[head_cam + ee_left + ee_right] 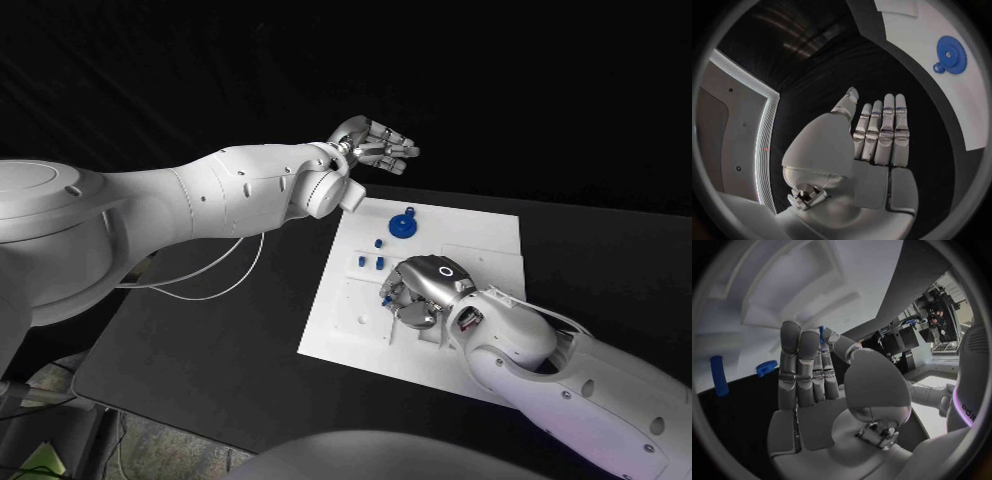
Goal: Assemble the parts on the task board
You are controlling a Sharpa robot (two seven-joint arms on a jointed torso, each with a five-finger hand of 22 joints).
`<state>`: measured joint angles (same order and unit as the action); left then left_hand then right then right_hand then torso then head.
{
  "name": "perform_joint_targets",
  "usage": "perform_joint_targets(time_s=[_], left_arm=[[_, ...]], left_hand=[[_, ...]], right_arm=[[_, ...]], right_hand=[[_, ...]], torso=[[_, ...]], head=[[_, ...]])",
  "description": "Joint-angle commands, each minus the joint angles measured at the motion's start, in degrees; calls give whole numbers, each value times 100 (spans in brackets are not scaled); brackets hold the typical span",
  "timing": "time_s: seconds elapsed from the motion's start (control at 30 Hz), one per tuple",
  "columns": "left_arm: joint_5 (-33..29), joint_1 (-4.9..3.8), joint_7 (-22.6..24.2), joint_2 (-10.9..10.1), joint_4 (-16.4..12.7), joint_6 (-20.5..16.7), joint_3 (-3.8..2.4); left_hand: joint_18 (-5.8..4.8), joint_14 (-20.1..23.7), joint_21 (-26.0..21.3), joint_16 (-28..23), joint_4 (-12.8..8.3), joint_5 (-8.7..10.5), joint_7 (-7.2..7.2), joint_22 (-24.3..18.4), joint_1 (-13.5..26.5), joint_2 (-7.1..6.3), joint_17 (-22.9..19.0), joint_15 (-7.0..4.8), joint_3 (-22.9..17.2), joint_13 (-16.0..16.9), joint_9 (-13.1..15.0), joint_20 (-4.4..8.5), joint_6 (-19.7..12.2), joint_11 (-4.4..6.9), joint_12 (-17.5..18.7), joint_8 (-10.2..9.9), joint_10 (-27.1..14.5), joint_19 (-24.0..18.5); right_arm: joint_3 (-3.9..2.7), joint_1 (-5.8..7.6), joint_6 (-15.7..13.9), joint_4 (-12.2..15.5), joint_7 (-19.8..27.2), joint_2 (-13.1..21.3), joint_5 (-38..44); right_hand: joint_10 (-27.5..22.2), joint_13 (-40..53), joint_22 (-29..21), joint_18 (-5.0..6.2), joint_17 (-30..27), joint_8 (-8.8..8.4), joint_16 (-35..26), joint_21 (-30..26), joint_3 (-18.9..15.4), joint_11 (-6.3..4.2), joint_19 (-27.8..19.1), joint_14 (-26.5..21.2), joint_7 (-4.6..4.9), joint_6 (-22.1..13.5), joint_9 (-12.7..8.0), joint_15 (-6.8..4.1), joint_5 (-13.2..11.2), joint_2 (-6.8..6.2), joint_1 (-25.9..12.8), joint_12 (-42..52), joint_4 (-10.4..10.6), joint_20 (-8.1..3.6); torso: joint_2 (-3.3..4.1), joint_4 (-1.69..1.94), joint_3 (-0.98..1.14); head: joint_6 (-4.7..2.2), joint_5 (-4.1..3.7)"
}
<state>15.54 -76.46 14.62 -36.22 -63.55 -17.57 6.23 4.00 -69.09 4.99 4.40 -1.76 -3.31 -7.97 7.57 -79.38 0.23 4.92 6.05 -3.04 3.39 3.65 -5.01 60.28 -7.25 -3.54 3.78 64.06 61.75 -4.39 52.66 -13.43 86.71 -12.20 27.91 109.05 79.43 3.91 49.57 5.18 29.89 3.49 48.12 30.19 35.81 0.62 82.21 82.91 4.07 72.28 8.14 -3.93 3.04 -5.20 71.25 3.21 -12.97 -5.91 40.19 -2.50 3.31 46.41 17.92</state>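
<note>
The white task board (483, 240) lies mid-table. A large blue gear (407, 226) with a small gear beside it sits near the board's far edge; the large gear (951, 51) also shows in the left wrist view. Small blue pegs (371, 262) stand near the board's left edge. My right hand (418, 296) hovers low over the board's recessed middle, and a small blue part (821, 333) is pinched between its thumb and a finger. A blue peg (717, 376) and a small blue gear (766, 367) lie beyond the right hand (817, 385). My left hand (378, 141) is raised past the board's far-left corner, its fingers (882, 130) straight and holding nothing.
The black table (216, 340) surrounds the board (861, 270), with wide room on the left. White cables (202, 275) trail under my left arm. The board (917, 25) has shallow rectangular recesses near its front left.
</note>
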Motion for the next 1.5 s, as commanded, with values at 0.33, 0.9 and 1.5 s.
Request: perform_joint_targets(time_s=[0.33, 0.9, 1.5], left_arm=[[-6, -5, -2, 28, 2, 79, -5], [7, -6, -33, 30, 7, 97, -5], [14, -6, -66, -11, 3, 134, -5]], left_hand=[[-63, 44, 29, -29, 13, 2, 13, -11, -20, 43, -7, 4, 12, -1, -4, -19, -13, -16, 7, -17, -50, 12], [-63, 58, 31, -32, 18, 5, 14, -35, -21, 39, -10, 9, 22, -1, -4, -25, -9, -18, 5, -19, -57, 4], [-63, 80, 32, -33, 39, 19, 14, -71, -7, 31, -14, 18, 48, 0, -3, -35, -6, -25, 5, -17, -74, -8]], right_arm=[[39, -9, 376, -40, -84, -93, 219], [95, -7, 351, -64, -60, -99, 34], [39, -7, -195, 426, -150, 254, -223]], right_hand=[[18, 6, 46, 88, -15, 20, 23, -49, -12, -5, 36, -3, 10, 44, 5, -46, 33, 47, -12, 25, -45, 18], [-926, -42, 81, 178, -45, 10, 24, -193, -493, 270, 57, -2, 150, -684, -359, 155, 488, -209, -261, 19, 133, 196], [-1538, -33, 8, 322, -126, 12, 81, -500, -1673, 425, 219, -33, 144, -1015, -433, 239, 676, -389, 47, 21, 405, 312]], torso=[[3, 2, -1], [1, -2, 0], [-2, -6, 3]], head=[[-2, -13], [13, -6], [-26, -55]])
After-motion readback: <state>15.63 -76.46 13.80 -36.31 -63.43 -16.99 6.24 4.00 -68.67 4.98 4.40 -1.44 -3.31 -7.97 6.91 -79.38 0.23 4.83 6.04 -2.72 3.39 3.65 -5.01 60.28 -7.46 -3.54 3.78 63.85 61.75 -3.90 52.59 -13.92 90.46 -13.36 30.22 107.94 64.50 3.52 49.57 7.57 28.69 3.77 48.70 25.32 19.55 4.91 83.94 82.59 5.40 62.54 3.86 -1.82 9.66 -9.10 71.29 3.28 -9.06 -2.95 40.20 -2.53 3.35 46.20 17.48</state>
